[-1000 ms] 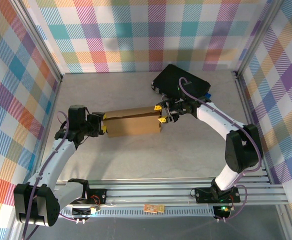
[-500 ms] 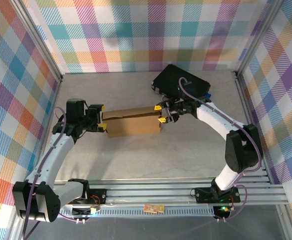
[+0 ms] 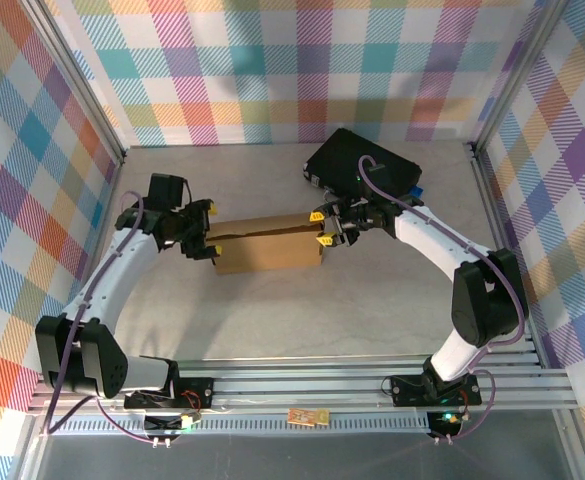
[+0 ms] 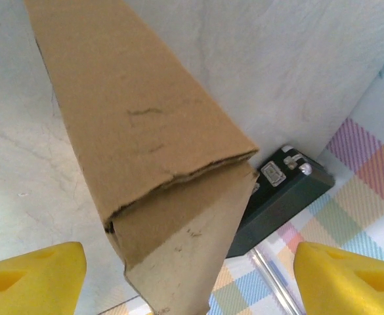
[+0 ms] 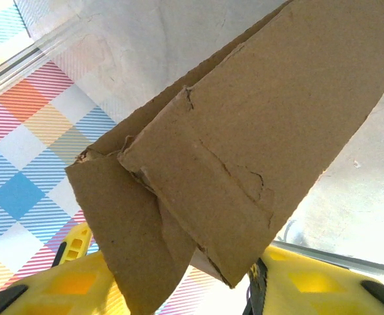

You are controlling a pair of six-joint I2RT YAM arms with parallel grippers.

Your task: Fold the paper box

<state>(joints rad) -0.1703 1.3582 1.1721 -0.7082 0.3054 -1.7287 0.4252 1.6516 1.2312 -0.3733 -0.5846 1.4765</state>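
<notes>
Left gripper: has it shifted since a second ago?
Yes. The left gripper has swung toward the back wall, still at the paper box left end; the box itself has stayed put.

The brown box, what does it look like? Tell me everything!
The paper box is plain brown corrugated cardboard, half folded into a long shape lying on the grey table. Its edges look ragged and dented. The right gripper pinches the flaps at its right end; the left gripper stands open at its left end.

Overhead; wrists close on paper box
</notes>
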